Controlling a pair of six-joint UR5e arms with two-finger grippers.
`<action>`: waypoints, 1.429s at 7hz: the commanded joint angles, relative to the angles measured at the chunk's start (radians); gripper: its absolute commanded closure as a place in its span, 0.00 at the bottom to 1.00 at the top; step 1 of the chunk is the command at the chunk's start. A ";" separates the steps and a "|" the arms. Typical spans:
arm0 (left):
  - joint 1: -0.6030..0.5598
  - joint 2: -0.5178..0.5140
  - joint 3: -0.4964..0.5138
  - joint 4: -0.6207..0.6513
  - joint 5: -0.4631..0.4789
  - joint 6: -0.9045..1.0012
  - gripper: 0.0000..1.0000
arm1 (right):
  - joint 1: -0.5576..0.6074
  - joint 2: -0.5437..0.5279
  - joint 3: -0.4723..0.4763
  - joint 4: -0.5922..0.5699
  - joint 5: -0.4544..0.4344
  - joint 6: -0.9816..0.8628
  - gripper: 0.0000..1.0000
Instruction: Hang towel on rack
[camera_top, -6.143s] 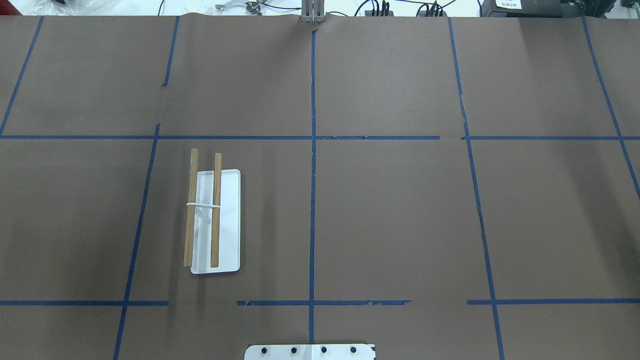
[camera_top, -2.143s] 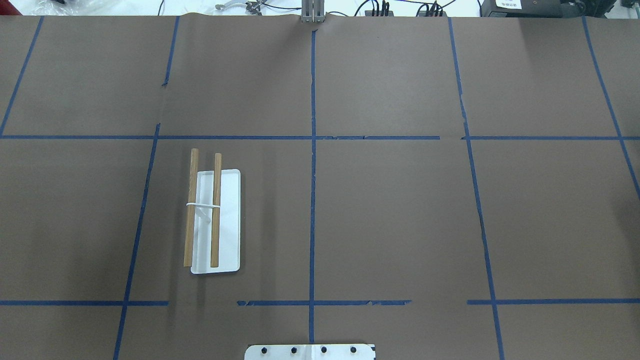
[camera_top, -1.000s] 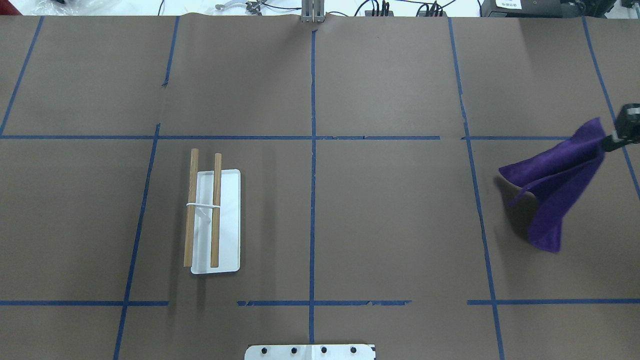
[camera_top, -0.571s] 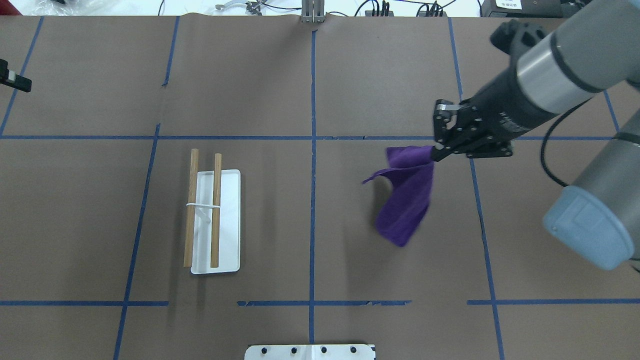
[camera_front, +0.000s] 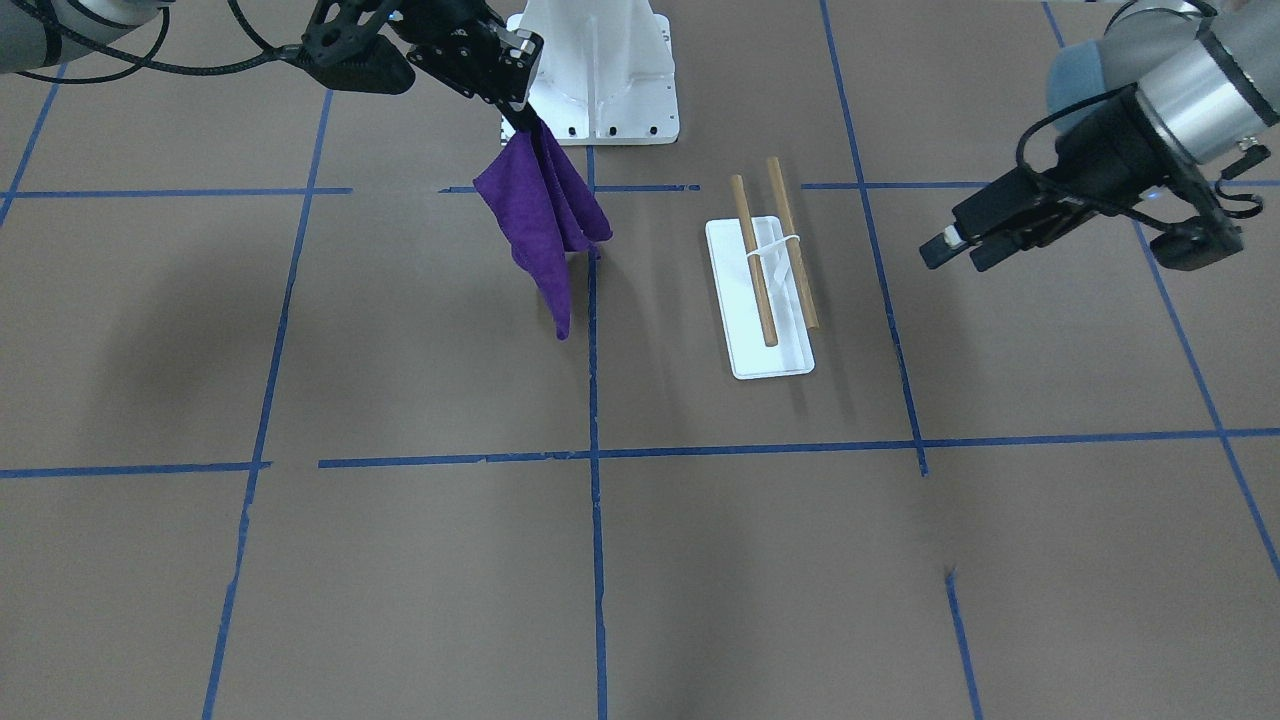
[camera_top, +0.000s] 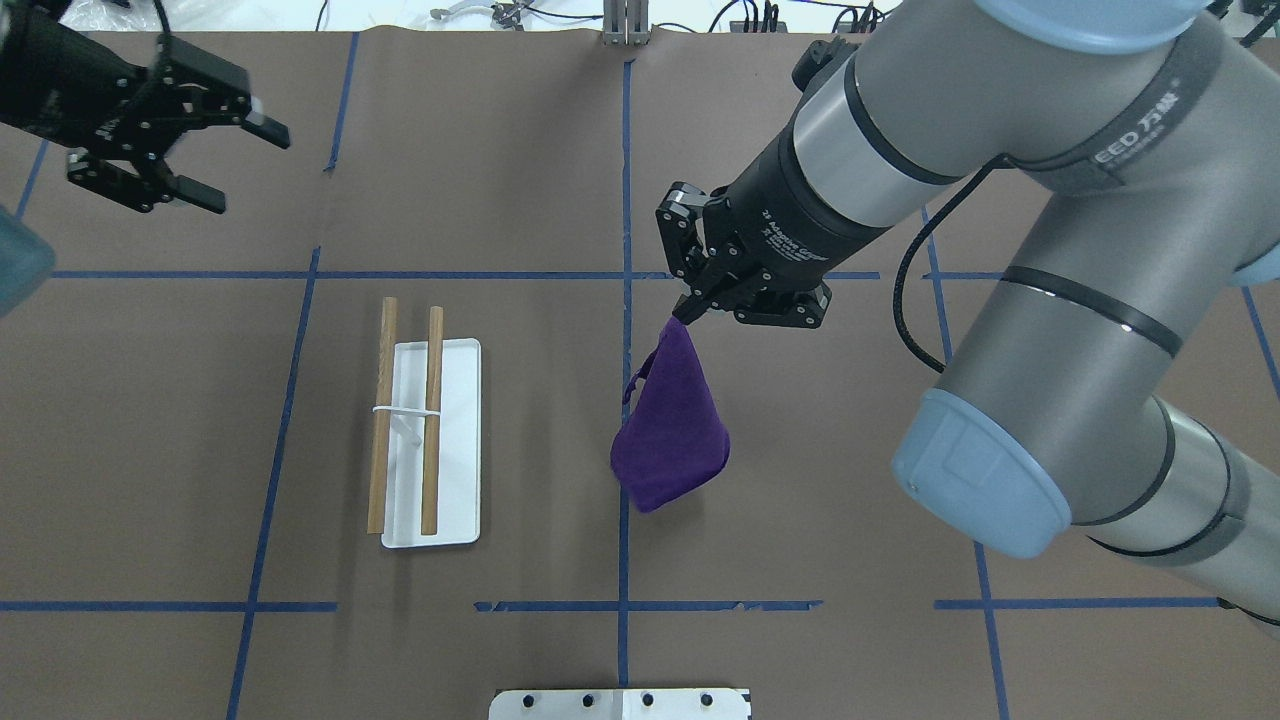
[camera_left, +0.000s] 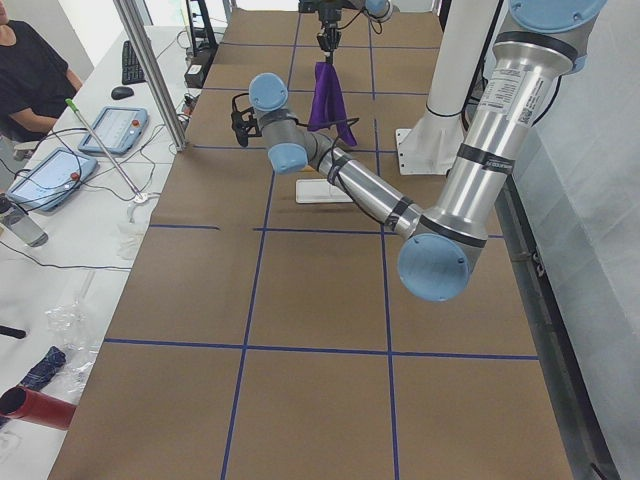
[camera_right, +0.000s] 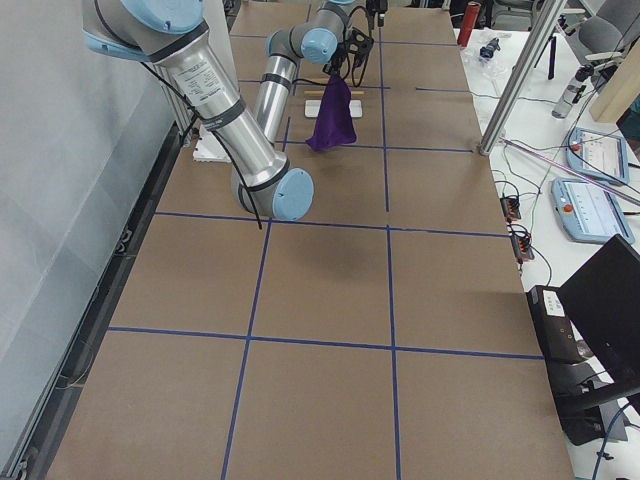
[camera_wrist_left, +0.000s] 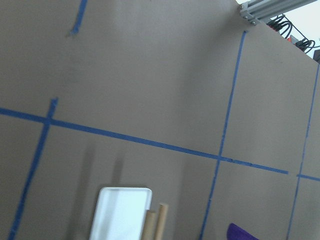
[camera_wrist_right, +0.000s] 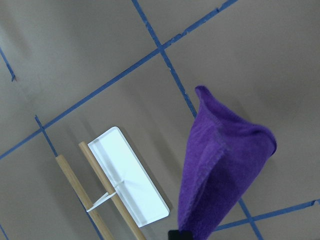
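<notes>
The purple towel (camera_top: 670, 430) hangs in the air from my right gripper (camera_top: 683, 317), which is shut on its top corner over the table's centre line. The towel also shows in the front view (camera_front: 545, 220) and the right wrist view (camera_wrist_right: 220, 165). The rack (camera_top: 432, 420) has two wooden dowels over a white tray (camera_top: 458, 480) and stands left of the towel, bare. It shows in the front view (camera_front: 770, 270) too. My left gripper (camera_top: 252, 174) is open and empty, high at the far left, beyond the rack.
The white bolted robot pedestal (camera_front: 600, 70) stands at the table's near edge. Blue tape lines (camera_top: 625, 180) divide the brown table. An operator (camera_left: 30, 70) and tablets (camera_left: 110, 128) are at a side desk beyond the table's far edge.
My right arm has swept in from the right, carrying the towel to the centre line. My left gripper has come further in from the left edge. The rack has not moved.
</notes>
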 joint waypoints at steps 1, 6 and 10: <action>0.160 -0.156 0.023 -0.003 0.136 -0.370 0.03 | -0.002 0.060 -0.047 0.010 -0.057 0.203 1.00; 0.227 -0.229 0.028 -0.054 0.190 -0.698 0.03 | -0.046 0.109 -0.060 0.093 -0.260 0.538 1.00; 0.286 -0.246 0.026 -0.073 0.223 -0.750 0.11 | -0.048 0.130 -0.065 0.093 -0.290 0.578 1.00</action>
